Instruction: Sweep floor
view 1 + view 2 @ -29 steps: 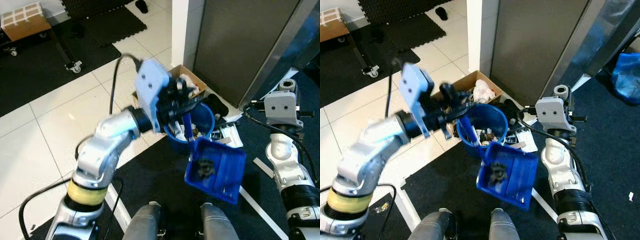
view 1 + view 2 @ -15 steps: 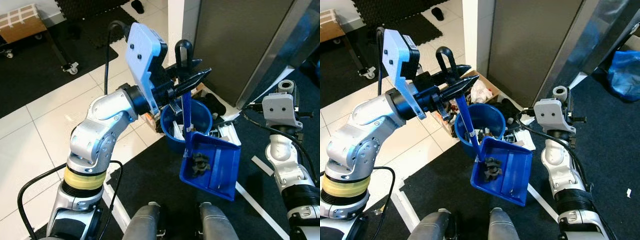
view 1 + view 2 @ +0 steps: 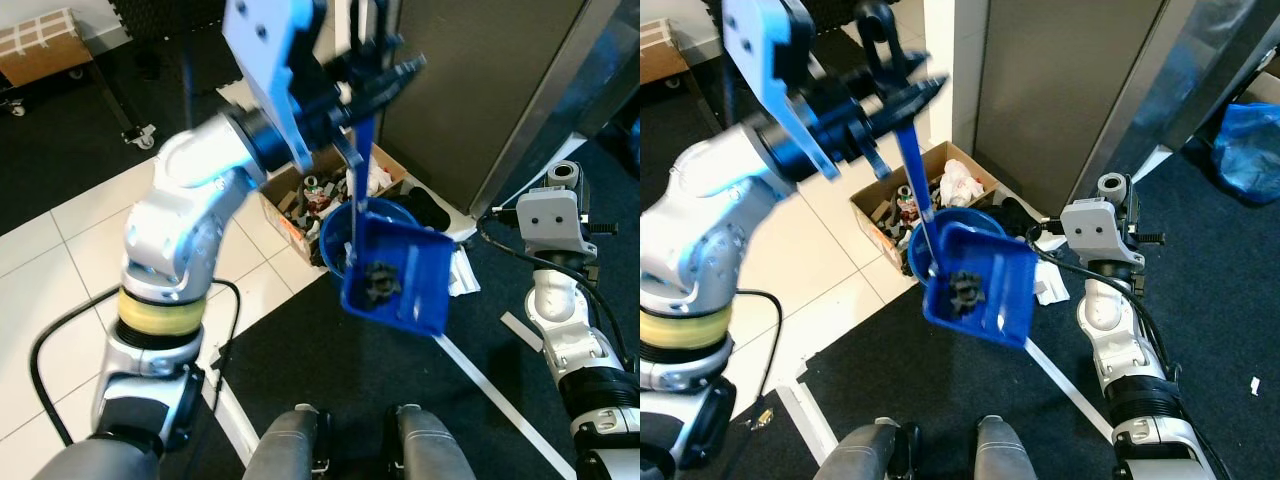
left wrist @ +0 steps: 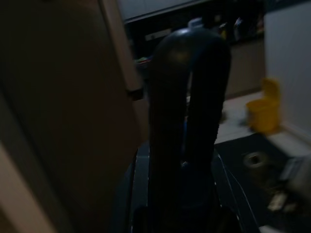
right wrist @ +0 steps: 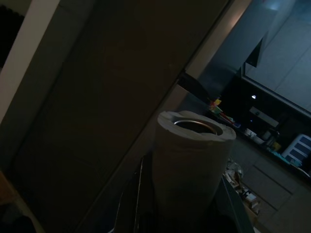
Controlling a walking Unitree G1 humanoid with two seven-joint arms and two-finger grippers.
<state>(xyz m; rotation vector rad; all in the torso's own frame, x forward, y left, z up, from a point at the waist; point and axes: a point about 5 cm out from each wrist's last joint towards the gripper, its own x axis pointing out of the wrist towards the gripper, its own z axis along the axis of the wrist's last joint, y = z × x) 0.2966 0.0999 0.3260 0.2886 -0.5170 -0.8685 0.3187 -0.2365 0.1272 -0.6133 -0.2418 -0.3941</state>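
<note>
Hanging by its long handle, the blue dustpan (image 3: 395,280) holds a dark clump of debris (image 3: 379,283) over the blue bucket (image 3: 340,235). The left gripper (image 3: 372,78), raised high, pinches the handle's top. Behind sits a cardboard box (image 3: 312,190) of rubbish. The right gripper (image 5: 194,160) clasps a pale cylinder (image 5: 193,145).

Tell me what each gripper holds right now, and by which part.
The left gripper holds the blue dustpan by the top of its long upright handle. The right gripper grips a grey tube, partway down.
</note>
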